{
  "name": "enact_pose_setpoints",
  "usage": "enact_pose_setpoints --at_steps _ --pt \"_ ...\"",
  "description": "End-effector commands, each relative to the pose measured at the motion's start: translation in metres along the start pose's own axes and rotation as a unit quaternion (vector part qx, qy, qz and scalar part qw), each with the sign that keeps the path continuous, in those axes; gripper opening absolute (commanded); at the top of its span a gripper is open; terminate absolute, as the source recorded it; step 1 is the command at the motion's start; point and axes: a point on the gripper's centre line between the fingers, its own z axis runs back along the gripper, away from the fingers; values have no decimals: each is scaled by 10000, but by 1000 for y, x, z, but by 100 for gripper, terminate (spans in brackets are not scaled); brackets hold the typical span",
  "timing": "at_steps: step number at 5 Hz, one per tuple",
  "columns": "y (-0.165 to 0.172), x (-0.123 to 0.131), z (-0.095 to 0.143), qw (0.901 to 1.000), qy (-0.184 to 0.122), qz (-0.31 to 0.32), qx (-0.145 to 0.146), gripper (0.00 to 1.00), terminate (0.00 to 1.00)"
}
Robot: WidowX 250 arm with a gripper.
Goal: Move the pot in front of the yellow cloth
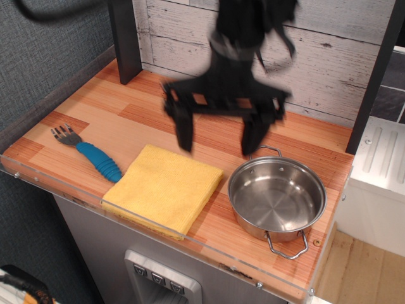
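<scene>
— Where's the stainless-steel pot [276,199]?
— I see it right of the yellow cloth [165,187], near the counter's [158,123] front edge.
— And the gripper [218,139]?
— Spread wide, empty, blurred, above both.
</scene>
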Motion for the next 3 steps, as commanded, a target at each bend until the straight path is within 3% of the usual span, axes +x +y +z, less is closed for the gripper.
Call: enact_pose_setpoints --at_steps 1,2,3 --pt "-15 -4 -26 9964 -543 526 -372 100 0" --pt "-20 -6 -35 9968 -564 528 -217 100 0" --pt "-26 -8 -43 9963 -583 532 -352 100 0"
